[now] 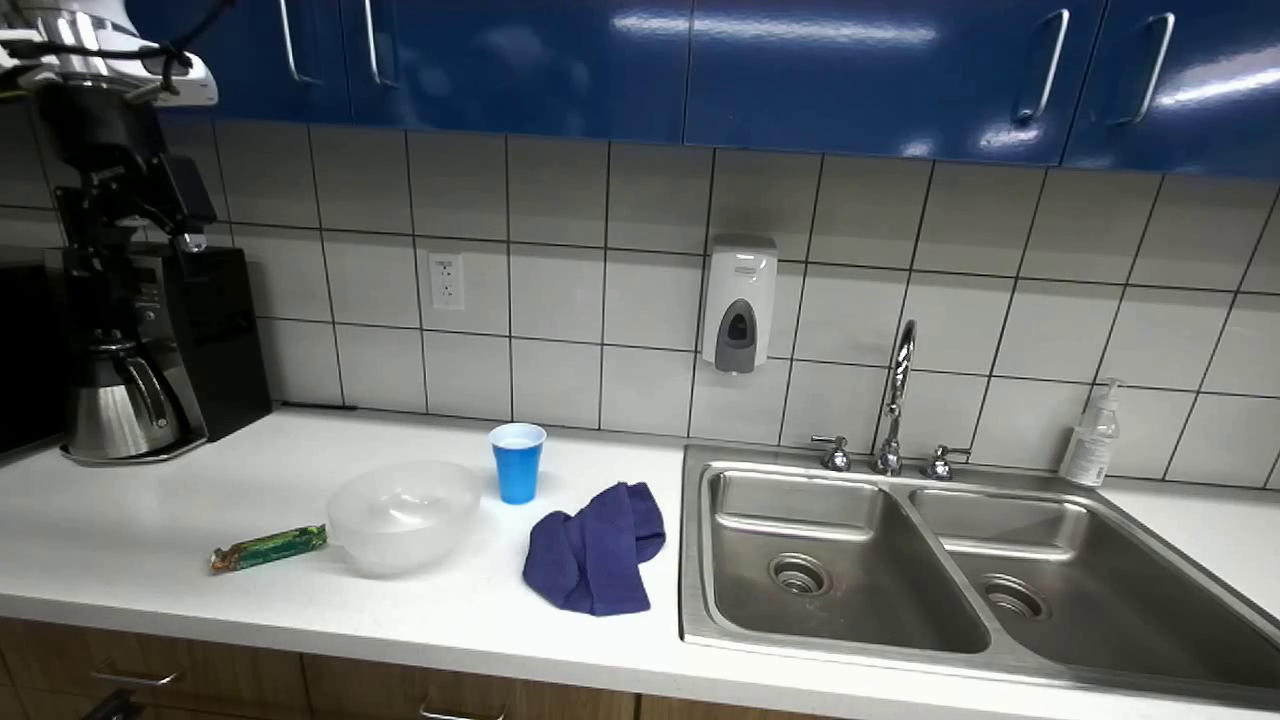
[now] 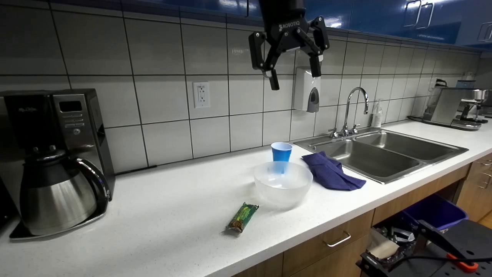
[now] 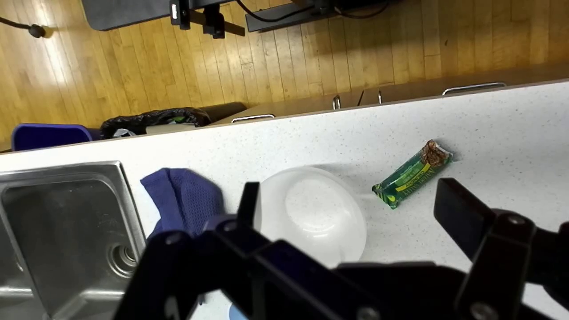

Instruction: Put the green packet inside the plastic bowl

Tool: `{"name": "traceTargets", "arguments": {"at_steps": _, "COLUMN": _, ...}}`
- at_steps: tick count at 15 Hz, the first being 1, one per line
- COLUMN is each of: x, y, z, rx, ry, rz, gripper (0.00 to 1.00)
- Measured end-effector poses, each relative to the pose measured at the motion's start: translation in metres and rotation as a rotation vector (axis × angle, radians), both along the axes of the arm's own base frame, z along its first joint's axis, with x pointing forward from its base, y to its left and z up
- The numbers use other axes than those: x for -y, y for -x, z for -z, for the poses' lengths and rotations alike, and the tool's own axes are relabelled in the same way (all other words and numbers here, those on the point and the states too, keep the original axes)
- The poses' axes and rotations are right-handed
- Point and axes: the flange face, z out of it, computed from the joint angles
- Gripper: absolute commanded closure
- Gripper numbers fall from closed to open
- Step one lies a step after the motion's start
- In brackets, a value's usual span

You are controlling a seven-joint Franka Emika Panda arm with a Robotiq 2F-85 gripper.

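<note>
The green packet [image 2: 243, 217], a wrapped bar with a brown end, lies flat on the white counter. It also shows in an exterior view [image 1: 268, 548] and in the wrist view [image 3: 412, 174]. The translucent plastic bowl [image 2: 283, 184] stands upright beside it, a small gap apart; I see no object inside it in the wrist view [image 3: 316, 211]. My gripper [image 2: 295, 79] is high above the counter, fingers wide apart and pointing down, holding nothing. In the wrist view the gripper [image 3: 349, 195] has the bowl and part of the packet below and between its fingers.
A blue cup [image 1: 517, 464] stands behind the bowl. A purple cloth [image 1: 598, 550] lies between the bowl and the double sink [image 1: 697, 560]. A coffee maker with a steel carafe [image 2: 57, 196] stands at one end. Blue cabinets [image 1: 520, 65] hang above the counter.
</note>
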Motion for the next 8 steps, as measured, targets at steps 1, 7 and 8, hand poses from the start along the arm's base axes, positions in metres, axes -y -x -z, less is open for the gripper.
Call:
{"name": "traceTargets", "arguments": {"at_steps": 1, "x": 0.000, "y": 0.000, "z": 0.000, "rx": -0.002, "ry": -0.002, "rz": -0.001, "gripper": 0.00}}
{"name": "traceTargets", "arguments": {"at_steps": 7, "x": -0.013, "y": -0.012, "z": 0.026, "rx": 0.024, "ry": -0.014, "rz": 0.127, "gripper": 0.00}}
{"name": "traceTargets", "arguments": {"at_steps": 8, "x": -0.016, "y": -0.016, "z": 0.034, "rx": 0.028, "ry": -0.017, "rz": 0.156, "gripper": 0.00}}
